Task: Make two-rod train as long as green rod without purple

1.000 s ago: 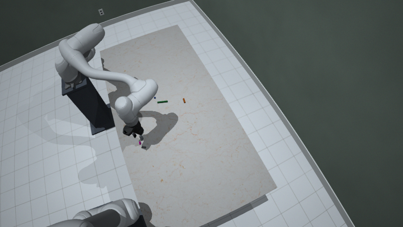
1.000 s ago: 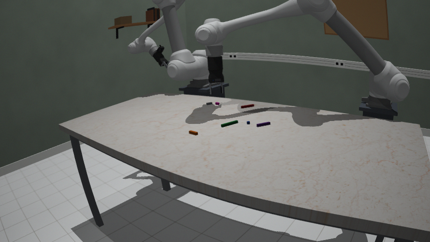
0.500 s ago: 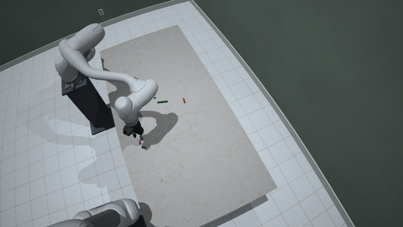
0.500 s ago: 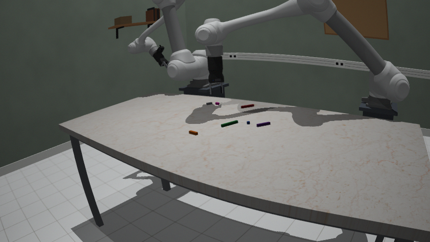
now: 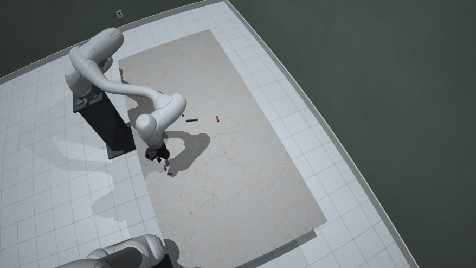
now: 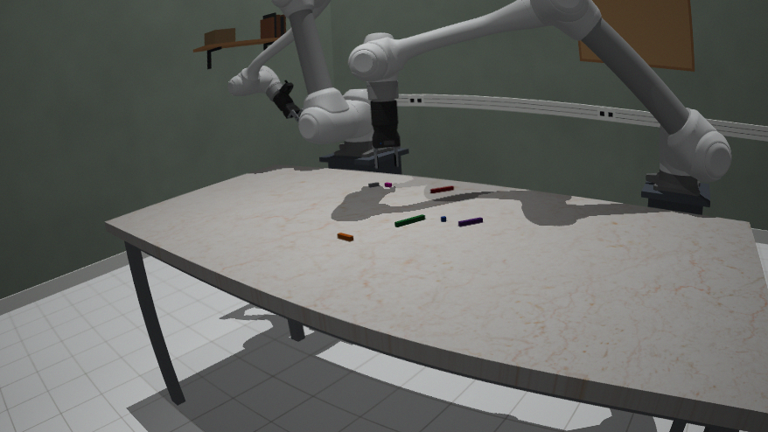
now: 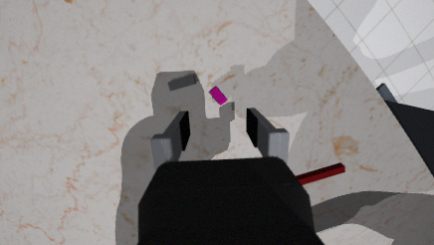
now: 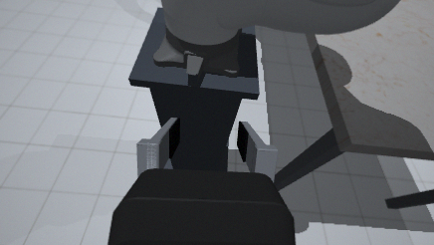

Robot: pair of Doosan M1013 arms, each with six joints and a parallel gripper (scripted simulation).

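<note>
The green rod [image 5: 192, 120] [image 6: 409, 220] lies flat mid-table; the blue rod [image 5: 182, 115] [image 6: 443, 219] lies between it and the purple rod [image 6: 470, 221], all apart. The red rod [image 6: 442, 189] [image 7: 324, 173] lies near the robot-side edge. The magenta rod [image 5: 165, 168] [image 6: 387, 184] [image 7: 218, 95] lies close to the grey rod [image 5: 169, 173] [image 6: 373, 184] [image 7: 182, 83], not touching. The arm hides red and purple in the top view. My left gripper [image 5: 162, 161] [image 6: 387, 163] [image 7: 217, 122] is open and empty above the table near magenta. My right gripper [image 6: 294, 114] [image 8: 209, 131] is open and empty, off the table.
The orange rod [image 5: 217, 118] [image 6: 345, 236] lies apart, farther from the arm bases than green. The table [image 5: 252, 186] [image 6: 510, 274] has its robot-side edge close to magenta and red. The left arm reaches over the table. A dark pedestal [image 8: 194, 120] stands below the right gripper.
</note>
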